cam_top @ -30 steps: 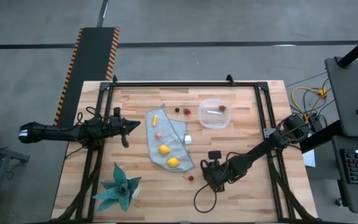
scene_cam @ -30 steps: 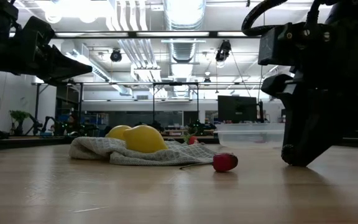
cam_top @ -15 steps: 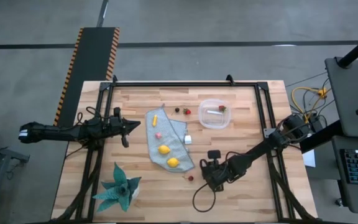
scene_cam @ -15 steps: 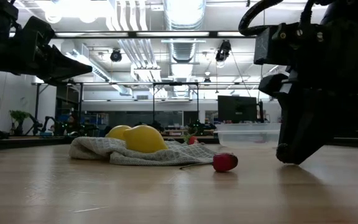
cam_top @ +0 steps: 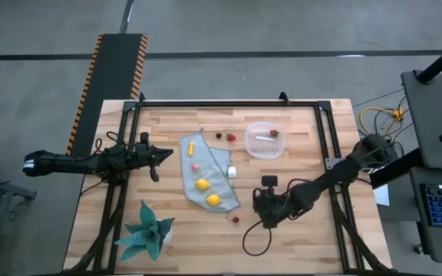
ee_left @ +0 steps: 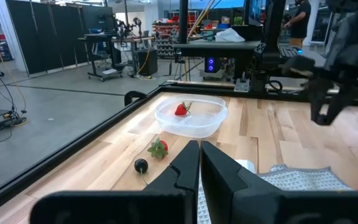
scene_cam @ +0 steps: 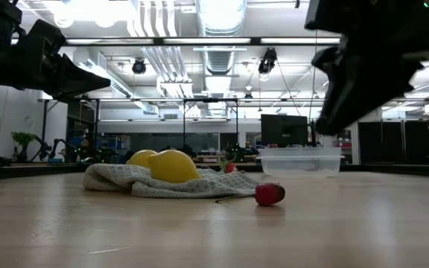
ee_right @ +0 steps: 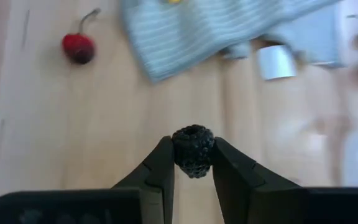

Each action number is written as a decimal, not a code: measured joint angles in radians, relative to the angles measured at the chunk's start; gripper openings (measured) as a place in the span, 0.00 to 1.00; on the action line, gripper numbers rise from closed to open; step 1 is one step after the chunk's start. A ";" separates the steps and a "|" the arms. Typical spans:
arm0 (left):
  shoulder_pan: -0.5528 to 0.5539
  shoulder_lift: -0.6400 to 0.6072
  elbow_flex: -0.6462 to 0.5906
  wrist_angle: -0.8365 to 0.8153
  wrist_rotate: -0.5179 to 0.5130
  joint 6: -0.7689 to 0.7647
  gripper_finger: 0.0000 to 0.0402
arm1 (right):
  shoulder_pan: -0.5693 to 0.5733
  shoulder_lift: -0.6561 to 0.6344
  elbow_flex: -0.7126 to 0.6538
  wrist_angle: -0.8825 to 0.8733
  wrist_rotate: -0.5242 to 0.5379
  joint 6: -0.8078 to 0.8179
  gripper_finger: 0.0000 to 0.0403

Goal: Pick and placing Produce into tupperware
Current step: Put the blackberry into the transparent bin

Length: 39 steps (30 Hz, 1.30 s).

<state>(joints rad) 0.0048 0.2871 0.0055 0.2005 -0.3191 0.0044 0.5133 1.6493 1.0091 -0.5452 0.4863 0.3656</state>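
Observation:
My right gripper hangs above the table's near right part and is shut on a dark bumpy berry. My left gripper, shut, hovers over the left side. The clear tupperware stands at the far right with a red strawberry inside. Two lemons, a yellow stick and a pink piece lie on the grey-blue cloth. A red cherry lies on the wood near the cloth. A dark piece and a red piece lie left of the tupperware. My right gripper pinches the dark berry by its two sides, between both fingers near their free ends. The fingers come from above, pointing down. The berry is lifted clear of the table.
A small white cube sits at the cloth's right edge. A teal spiky plant stands at the near left corner. Bare wood lies between my right gripper and the tupperware. Black frame rails run along the table's edges.
My right gripper has risen from the table top with the dark berry and shifted a little toward the far right. In the low view its fingers have left the wood and now hang high. The cherry and everything else have stayed put.

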 joint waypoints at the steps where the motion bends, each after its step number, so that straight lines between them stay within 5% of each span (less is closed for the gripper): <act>1: 0.000 0.000 0.000 0.001 0.000 0.000 0.00 | -0.009 -0.019 0.000 -0.014 0.008 -0.003 0.19; 16: 0.000 -0.001 0.000 0.000 0.000 0.000 0.00 | -0.320 -0.311 0.000 -0.124 0.065 -0.242 0.19; 22: 0.000 -0.001 0.000 0.001 0.000 0.000 0.00 | -0.513 -0.391 0.000 -0.126 -0.020 -0.376 0.18; 39: 0.000 -0.001 0.000 0.000 0.000 0.002 0.00 | -0.950 -0.228 -0.011 -0.140 -0.331 -0.482 0.18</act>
<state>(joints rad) 0.0048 0.2859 0.0055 0.2010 -0.3190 0.0059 -0.4367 1.4215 0.9981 -0.6849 0.1555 -0.1165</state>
